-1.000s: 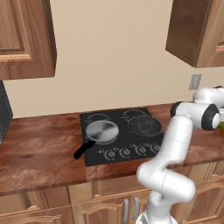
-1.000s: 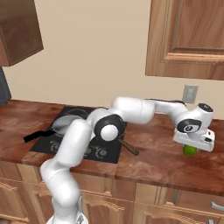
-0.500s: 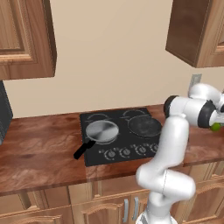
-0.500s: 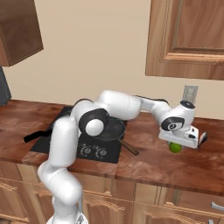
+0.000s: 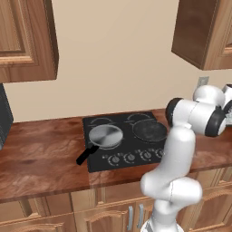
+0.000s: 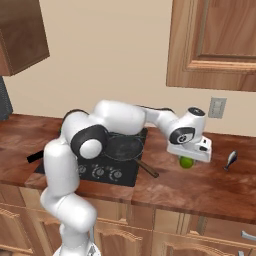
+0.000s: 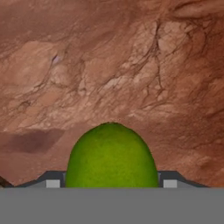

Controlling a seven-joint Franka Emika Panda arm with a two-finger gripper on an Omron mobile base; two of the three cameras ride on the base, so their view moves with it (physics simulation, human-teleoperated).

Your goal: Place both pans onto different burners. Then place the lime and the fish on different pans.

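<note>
The lime (image 7: 112,155) sits dead centre between the jaws of the gripper (image 6: 190,156), right over the counter (image 7: 131,65); looks clamped, can't tell for sure.

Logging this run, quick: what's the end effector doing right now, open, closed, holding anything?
End effector: closed on the lime, carrying it above the counter.

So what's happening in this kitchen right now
The robot arm has the lime between the fingers of its gripper, out over the wooden counter to the right of the cooktop. Whether the fingers are actually clamped on it is hard to tell. Both pans already sit on separate burners: the silver pan at front left and the dark pan beside it. The fish lies on the counter further right, not yet on a pan.
</note>
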